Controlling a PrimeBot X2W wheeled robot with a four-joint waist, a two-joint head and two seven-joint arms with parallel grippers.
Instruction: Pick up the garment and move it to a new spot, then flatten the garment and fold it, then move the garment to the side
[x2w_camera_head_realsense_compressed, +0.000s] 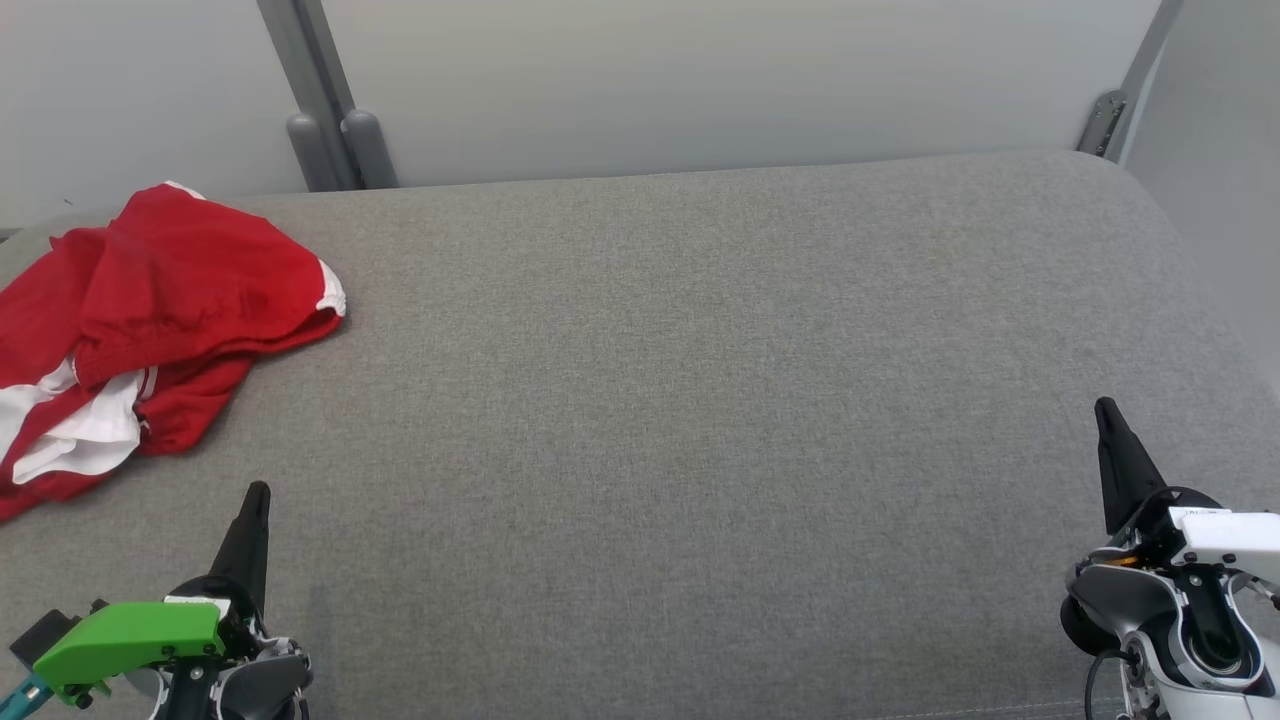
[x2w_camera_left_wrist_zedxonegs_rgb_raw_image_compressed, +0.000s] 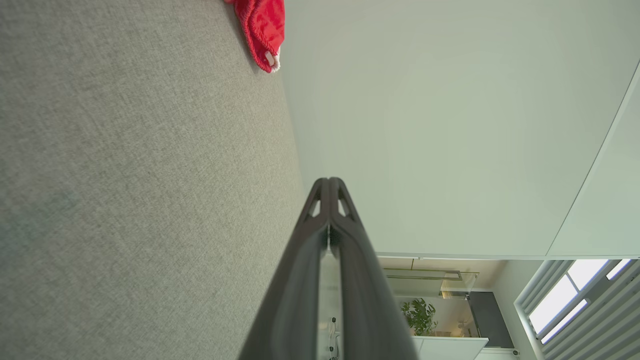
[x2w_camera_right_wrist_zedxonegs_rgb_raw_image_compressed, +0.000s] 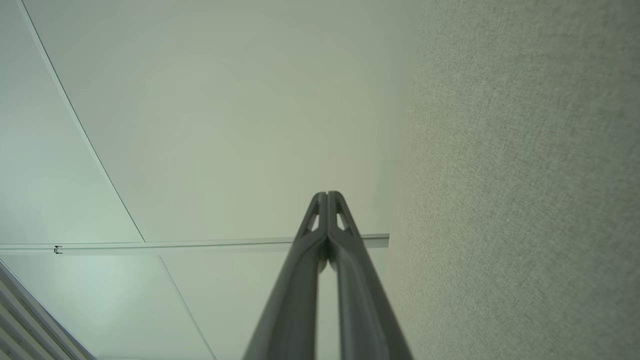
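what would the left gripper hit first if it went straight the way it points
Probably the pale wall: the left gripper aims along the grey fabric surface, passing beside the crumpled red-and-white garment; depth unclear.

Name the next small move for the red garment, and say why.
Probably open the left hand and reach it toward the crumpled red-and-white garment. Both hands are shut and empty, the garment lies untouched at the left of the grey cushion, and the left hand is much nearer than the right hand.
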